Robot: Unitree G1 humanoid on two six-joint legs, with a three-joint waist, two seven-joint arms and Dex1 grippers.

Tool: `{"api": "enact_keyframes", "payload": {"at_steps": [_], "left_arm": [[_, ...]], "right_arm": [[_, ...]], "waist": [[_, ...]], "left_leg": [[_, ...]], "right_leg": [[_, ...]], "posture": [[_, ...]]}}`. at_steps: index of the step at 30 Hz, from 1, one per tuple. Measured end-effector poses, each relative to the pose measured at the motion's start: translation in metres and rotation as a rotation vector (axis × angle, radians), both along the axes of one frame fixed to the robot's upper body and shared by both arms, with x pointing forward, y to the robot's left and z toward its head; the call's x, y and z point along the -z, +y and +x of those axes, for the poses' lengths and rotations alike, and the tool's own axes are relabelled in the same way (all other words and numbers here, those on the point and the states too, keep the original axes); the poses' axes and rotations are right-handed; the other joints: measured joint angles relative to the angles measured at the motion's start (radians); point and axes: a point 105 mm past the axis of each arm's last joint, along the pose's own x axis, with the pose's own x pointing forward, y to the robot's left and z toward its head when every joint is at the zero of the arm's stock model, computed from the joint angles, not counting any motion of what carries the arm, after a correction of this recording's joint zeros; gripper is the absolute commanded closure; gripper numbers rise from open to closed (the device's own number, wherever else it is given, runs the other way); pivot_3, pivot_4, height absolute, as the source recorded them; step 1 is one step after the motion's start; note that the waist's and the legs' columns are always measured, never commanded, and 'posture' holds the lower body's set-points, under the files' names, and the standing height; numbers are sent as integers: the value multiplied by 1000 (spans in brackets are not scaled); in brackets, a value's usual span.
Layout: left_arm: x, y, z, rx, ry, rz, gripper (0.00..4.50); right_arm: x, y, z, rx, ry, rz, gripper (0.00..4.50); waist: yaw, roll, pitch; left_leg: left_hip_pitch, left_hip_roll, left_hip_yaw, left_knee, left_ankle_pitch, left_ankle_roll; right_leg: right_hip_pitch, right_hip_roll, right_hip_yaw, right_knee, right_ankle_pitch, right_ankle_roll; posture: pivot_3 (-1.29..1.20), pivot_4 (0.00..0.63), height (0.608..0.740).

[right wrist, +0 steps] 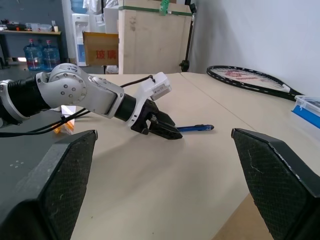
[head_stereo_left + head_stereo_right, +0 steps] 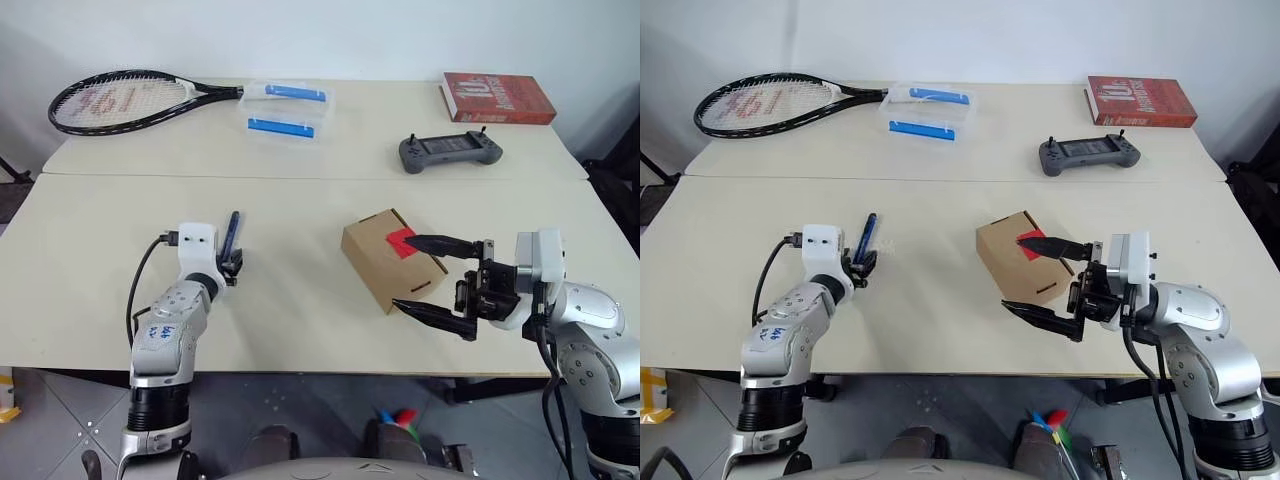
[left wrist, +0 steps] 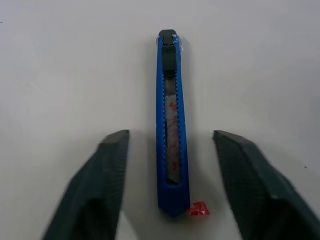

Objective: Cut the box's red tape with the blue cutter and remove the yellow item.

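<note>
- Your left end effector (image 3: 170, 190) sits low over the worktop (image 2: 300, 330) with its two black fingers spread on either side of the blue cutter (image 3: 171, 125); there is a visible gap between each finger and the tool, so nothing is pinched.
- The blue cutter lies flat on the worktop, running lengthwise between those fingers, its blade end nearest the wrist and its dark butt end pointing away. A tiny red scrap (image 3: 199, 210) lies just beside the blade end.
- Your right end effector (image 2: 422, 275) is held sideways, pointing toward your left, fingers spread wide. One finger reaches over the top of the box (image 2: 385, 262) close to the red tape (image 2: 401, 243); the other lies at the box's near lower edge. Whether either finger actually touches the cardboard you cannot tell.
- The box sits on the near worktop, right of centre, turned at an angle, with the red tape on its upper face toward the right end effector.
- On the far worktop lie a tennis racket (image 2: 130, 100), a clear container with blue strips (image 2: 288, 108), a grey handheld controller (image 2: 450, 151) and a red book (image 2: 497, 97), all well apart from the box.
</note>
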Motion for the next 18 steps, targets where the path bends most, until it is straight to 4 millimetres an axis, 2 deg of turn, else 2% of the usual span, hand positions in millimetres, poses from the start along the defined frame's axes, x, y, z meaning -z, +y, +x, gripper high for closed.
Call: {"api": "enact_keyframes", "payload": {"at_steps": [5,14,17,18], "left_arm": [[3,1,0,-4,3,-16,4054],[2,6,-4,51,-25,15,4057],[-1,11,-10,139,-61,71,4057],[-3,13,-16,220,-71,126,4057]], "right_arm": [[0,0,1,8,17,8,0],[-3,1,2,18,22,52,0],[-4,2,1,11,20,56,0],[-4,2,1,7,22,57,0]], "waist": [[0,3,-2],[-1,5,-3],[-9,5,-3],[-12,5,-3]], "left_leg": [[1,0,-1,0,0,0],[1,0,-3,-1,-1,1],[0,0,-3,-1,-1,0],[-1,0,-3,-2,-1,0]], "right_leg": [[2,0,0,-1,0,0],[2,0,0,-2,0,0],[1,0,-1,-3,0,0],[-1,0,-1,-2,0,0]], "posture": [[0,150,740],[0,150,740],[0,150,740],[0,150,740]]}}
